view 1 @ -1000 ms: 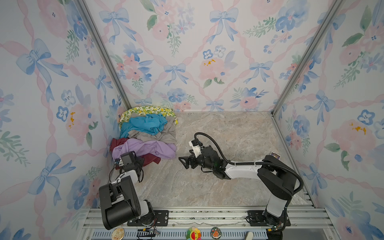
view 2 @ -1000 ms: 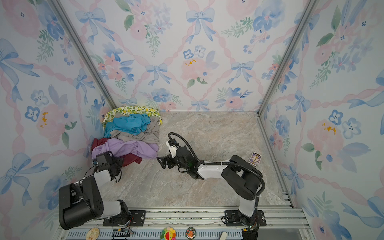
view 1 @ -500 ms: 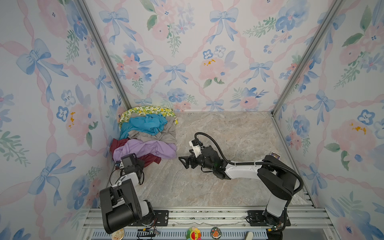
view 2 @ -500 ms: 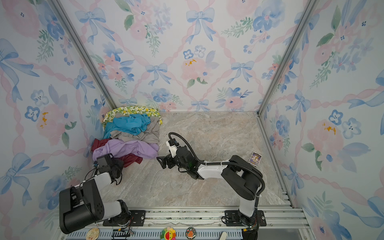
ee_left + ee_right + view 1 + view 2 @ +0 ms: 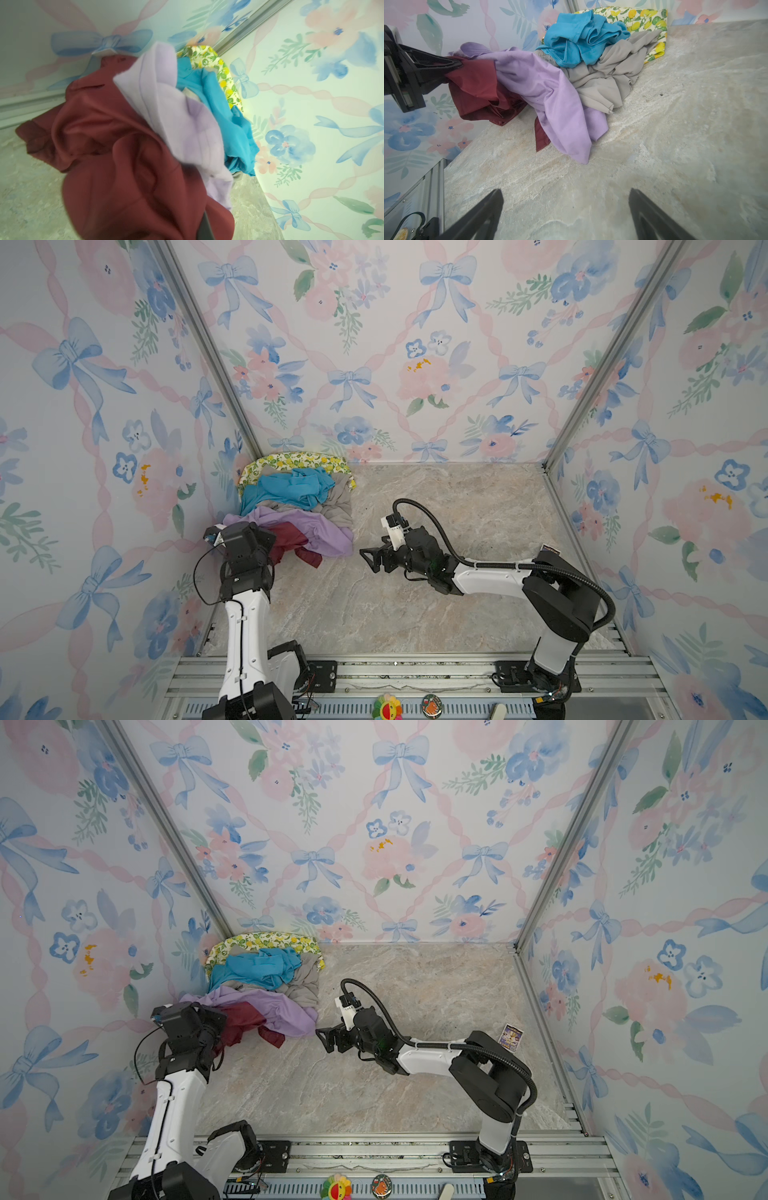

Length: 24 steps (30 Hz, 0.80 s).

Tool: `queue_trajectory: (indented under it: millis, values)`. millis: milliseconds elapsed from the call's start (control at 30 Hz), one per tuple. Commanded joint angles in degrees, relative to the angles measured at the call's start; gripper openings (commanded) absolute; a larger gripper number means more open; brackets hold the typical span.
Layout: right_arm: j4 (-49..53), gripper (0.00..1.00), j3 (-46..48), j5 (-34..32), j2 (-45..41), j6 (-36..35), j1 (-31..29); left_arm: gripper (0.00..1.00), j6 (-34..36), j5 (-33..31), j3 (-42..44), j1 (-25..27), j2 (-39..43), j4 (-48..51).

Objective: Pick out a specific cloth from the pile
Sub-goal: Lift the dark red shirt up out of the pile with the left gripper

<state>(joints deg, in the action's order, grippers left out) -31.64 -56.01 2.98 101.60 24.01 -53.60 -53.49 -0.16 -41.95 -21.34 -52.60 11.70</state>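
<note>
The cloth (image 5: 291,541) is dark maroon and lies at the near end of the pile (image 5: 299,506), partly under a lavender cloth (image 5: 322,533). My left gripper (image 5: 272,547) is shut on its near edge and holds that edge up off the floor. In the right wrist view the left gripper's black fingers (image 5: 450,62) pinch the cloth (image 5: 475,87). The cloth (image 5: 116,155) takes up the left and lower part of the left wrist view, and one finger (image 5: 204,227) shows against it. My right gripper (image 5: 368,560) (image 5: 565,191) stands open and empty over bare floor, to the right of the pile.
Teal (image 5: 295,489), grey (image 5: 338,506) and lemon-print (image 5: 291,460) cloths are heaped in the back left corner against the left wall (image 5: 124,489). A small card (image 5: 512,1038) lies flat on the floor near the right wall. A metal rail (image 5: 395,672) runs along the front.
My left gripper has shut on the maroon cloth's edge and risen, lifting that edge. The right arm has stayed where it was, open.
</note>
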Motion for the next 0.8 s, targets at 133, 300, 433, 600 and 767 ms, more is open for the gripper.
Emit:
queue_trajectory:
  millis: [133,300,433,600,767]
  values:
    - [4.40,0.97,-5.55,-0.23,-3.33,-0.03,1.17,0.00,4.55,-4.54,-17.33,2.66,-1.66,2.53]
    - [6.64,0.97,-8.35,-0.39,-4.30,-0.71,1.62,0.00,5.70,-6.56,-27.67,4.16,-6.45,2.80]
    - [8.38,0.97,-11.06,0.02,-4.79,-1.41,1.83,0.00,8.37,-8.86,-36.51,8.39,-12.12,4.84]
    - [8.52,0.97,-14.48,2.49,-5.16,-0.07,2.68,0.00,15.10,-14.03,-50.60,15.65,-20.22,10.23]
    - [7.24,0.98,-16.88,4.31,-5.35,0.83,3.15,0.00,20.64,-17.84,-64.51,23.24,-27.06,15.89]
